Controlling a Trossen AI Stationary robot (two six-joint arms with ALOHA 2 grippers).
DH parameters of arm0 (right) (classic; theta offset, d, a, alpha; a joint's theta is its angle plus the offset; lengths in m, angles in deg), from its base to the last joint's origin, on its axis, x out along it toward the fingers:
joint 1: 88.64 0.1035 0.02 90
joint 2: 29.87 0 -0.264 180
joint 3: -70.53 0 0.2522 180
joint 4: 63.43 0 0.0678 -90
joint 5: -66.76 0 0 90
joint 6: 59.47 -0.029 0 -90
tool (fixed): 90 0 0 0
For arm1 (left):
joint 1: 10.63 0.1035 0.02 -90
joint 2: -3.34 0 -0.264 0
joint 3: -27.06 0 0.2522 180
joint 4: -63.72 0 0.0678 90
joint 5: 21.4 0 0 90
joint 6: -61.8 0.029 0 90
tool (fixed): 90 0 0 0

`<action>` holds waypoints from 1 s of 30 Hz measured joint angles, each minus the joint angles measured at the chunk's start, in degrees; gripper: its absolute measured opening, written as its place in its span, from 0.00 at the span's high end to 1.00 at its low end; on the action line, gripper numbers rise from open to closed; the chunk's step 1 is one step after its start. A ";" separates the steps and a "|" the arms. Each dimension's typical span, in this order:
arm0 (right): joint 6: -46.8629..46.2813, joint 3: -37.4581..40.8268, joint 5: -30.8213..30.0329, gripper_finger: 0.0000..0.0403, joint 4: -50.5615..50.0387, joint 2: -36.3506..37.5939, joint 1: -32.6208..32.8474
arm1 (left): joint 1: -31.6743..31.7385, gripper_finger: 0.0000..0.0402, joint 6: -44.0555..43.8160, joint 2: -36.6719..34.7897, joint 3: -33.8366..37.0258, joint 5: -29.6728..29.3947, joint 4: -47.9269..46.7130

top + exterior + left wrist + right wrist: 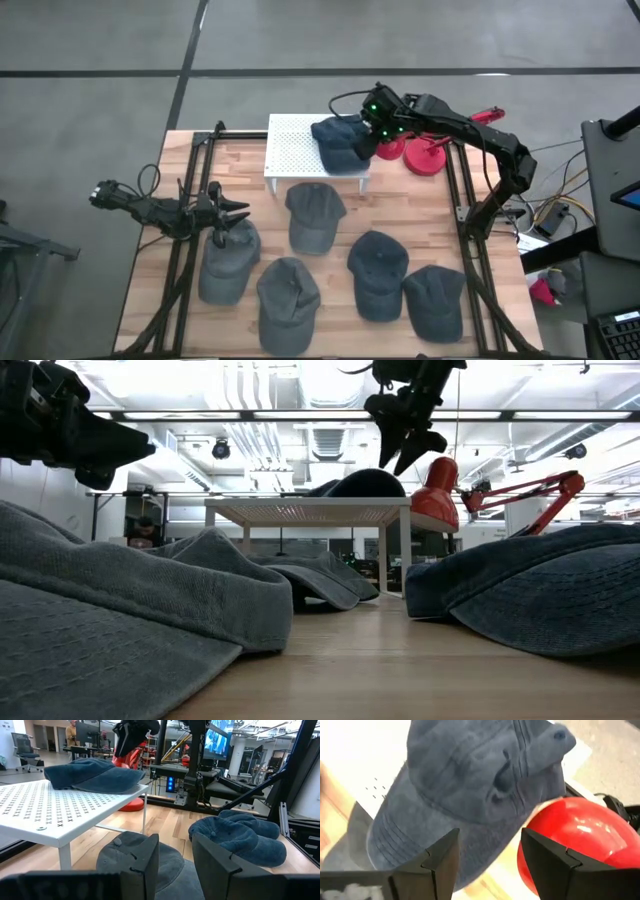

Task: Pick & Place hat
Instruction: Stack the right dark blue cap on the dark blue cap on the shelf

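Note:
A dark blue cap (340, 140) lies on the right end of a small white perforated stand (295, 150), its crown up (365, 483) and part of it reaching past the stand's edge. My right gripper (378, 126) hangs open just above the cap (480, 785), apart from it, fingers pointing down (400, 435). My left gripper (232, 210) waits open at the table's left, above the far end of a grey cap (228, 262); in the left wrist view the cap (130, 857) in the middle of the table sits just beyond the fingers.
More caps lie crown-up on the wooden table: one in the middle (315, 215), others along the near edge (288, 300) (378, 272) (435, 300). A red desk lamp (430, 155) stands right beside the stand; its shade (575, 835) is close to my right gripper.

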 joint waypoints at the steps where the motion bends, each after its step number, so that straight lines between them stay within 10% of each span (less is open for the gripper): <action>1: 0.00 0.00 0.00 0.48 -0.59 0.00 0.00 | 0.01 0.70 0.00 0.00 0.00 0.00 0.00; 30: -4.11 0.00 6.31 0.48 -24.34 4.98 6.38 | 0.00 0.70 0.44 0.00 0.00 0.00 -0.04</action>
